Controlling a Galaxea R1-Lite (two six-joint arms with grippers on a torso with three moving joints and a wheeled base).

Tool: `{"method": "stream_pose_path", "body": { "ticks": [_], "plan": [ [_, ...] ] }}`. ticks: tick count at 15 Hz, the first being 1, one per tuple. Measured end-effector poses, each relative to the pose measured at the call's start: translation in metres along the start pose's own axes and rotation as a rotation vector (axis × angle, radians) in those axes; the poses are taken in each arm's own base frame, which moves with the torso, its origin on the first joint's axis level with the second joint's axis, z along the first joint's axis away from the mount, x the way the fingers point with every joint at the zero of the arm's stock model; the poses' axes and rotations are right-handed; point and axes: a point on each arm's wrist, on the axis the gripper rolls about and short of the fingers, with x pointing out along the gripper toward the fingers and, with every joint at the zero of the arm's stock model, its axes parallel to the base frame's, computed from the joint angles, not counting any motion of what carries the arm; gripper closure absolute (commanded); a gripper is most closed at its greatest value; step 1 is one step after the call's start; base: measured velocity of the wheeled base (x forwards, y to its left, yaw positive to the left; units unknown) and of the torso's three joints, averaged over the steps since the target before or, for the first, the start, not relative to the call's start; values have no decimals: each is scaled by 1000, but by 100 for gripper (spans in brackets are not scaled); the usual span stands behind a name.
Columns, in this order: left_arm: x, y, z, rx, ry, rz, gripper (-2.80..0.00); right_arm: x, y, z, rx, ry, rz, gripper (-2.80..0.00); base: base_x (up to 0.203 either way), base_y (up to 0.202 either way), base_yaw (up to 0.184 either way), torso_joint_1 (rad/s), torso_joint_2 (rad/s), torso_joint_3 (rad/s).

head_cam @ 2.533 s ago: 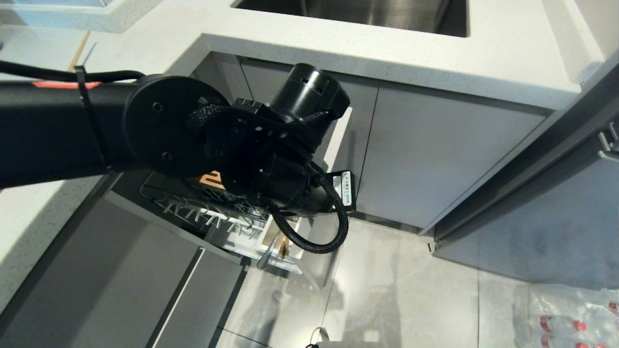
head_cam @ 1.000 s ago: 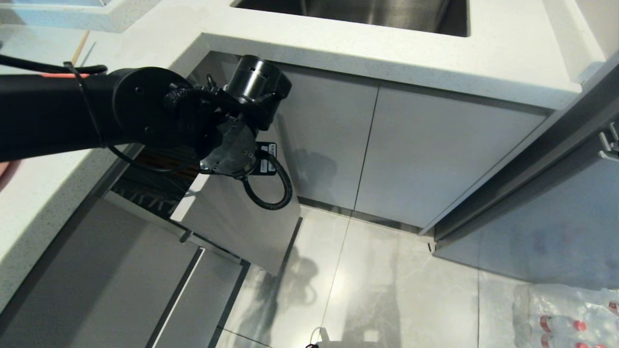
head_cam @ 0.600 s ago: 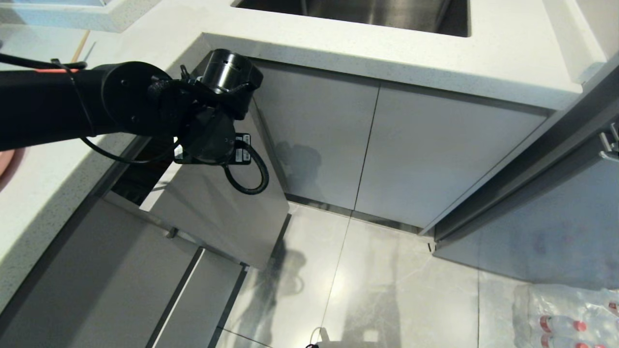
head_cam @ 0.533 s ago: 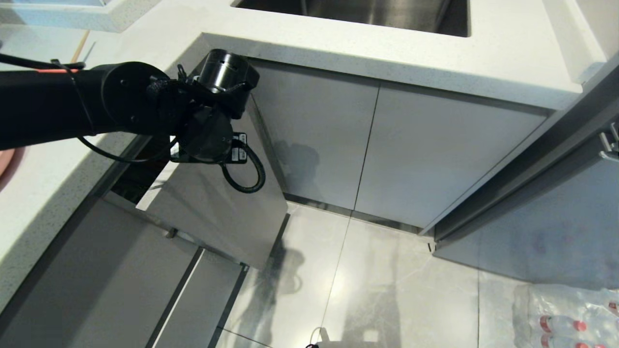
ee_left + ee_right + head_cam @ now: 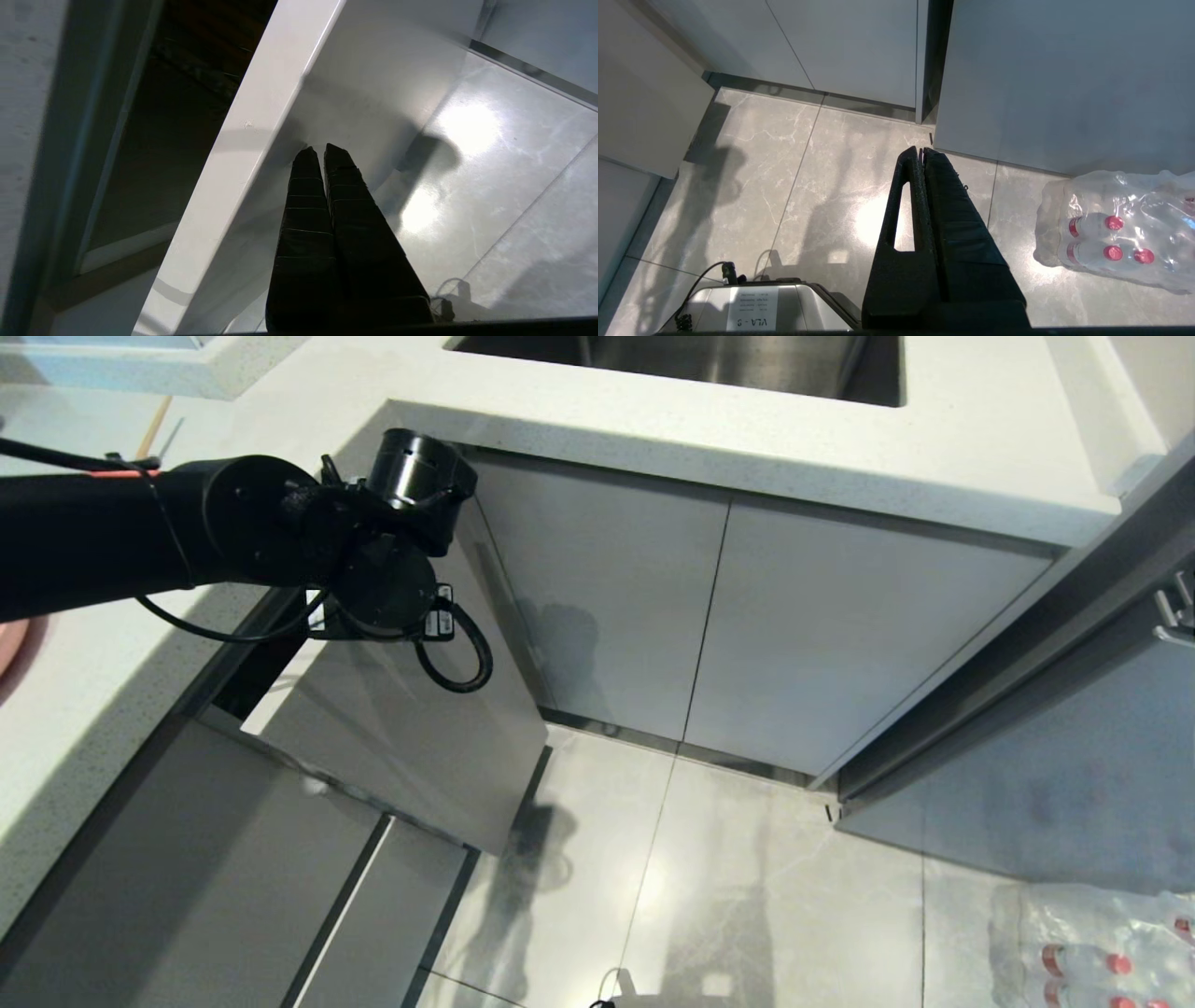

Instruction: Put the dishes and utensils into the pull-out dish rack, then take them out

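Both left gripper [image 5: 316,151] fingers, pressed together, seemingly touch the pull-out dish rack [image 5: 373,79] front.

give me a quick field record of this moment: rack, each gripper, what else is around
pull-out dish rack: nearly shut, a dark gap left beside its front panel
left gripper: shut, empty, tips against the panel's outer face near the top edge
right gripper: shut, empty, hanging over the floor
dishes and utensils: none seen in the rack
nearby: double-door cabinet, sink, wrapped bottle pack

Head view downward over cabinets; wrist views floorward, sharing tiled floor [image 5: 766,896].
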Motion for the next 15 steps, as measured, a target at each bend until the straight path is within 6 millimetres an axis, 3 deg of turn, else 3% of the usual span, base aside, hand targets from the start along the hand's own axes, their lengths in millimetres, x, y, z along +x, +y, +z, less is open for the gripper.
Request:
{"method": "stream_pose_path", "body": {
  "ticks": [7,15],
  "plan": [
    [3,-3,-2,19,6,11,0,0,0,0,0,0,0,0,0,0,0,0,0,0],
    [-42,-14,-9,47,12,-229,0,0,0,0,0,0,0,0,0,0,0,0,0,0]
  ]
}}
